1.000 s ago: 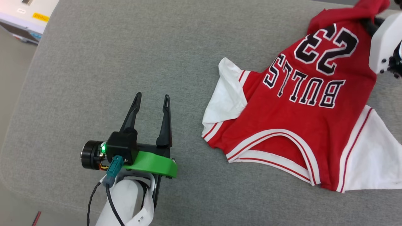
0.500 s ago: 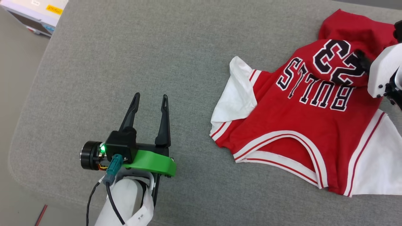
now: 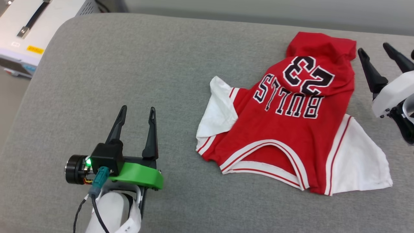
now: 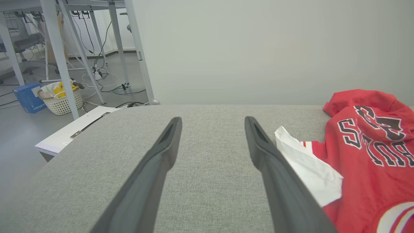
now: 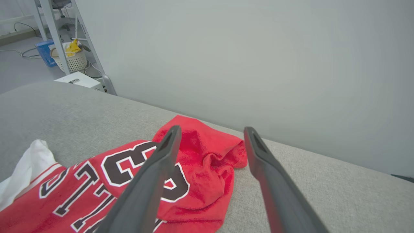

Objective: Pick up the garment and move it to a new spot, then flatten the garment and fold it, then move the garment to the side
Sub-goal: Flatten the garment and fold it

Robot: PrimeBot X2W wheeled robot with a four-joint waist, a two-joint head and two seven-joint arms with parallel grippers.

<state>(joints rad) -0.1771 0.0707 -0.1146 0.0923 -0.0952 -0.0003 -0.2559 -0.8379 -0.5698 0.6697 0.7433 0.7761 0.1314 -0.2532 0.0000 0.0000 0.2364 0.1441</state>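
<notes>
The garment [image 3: 291,129], a red jersey with white sleeves and black lettering, lies rumpled on the grey cushion [image 3: 129,64], its far hem bunched into a heap [image 5: 207,161]. My right gripper [image 3: 375,53] hovers open just right of that heap, nothing between its fingers [image 5: 152,181]. My left gripper [image 3: 137,111] stands open over bare cushion well to the left of the garment [image 4: 365,152], its fingers [image 4: 275,168] apart and empty. One white sleeve [image 3: 216,110] is folded under at the left; the other [image 3: 359,161] is spread at the right.
A white box [image 3: 29,29] stands off the cushion's far left corner. A plain grey wall [image 5: 258,48] runs behind the cushion. Table legs, cables and a basket [image 4: 61,100] are on the floor beyond. Bare cushion stretches between the left gripper and the garment.
The right gripper has opened and let go of the garment's hem, which dropped into a heap, and has drawn off to the right. The head camera has shifted. The left gripper has risen slightly.
</notes>
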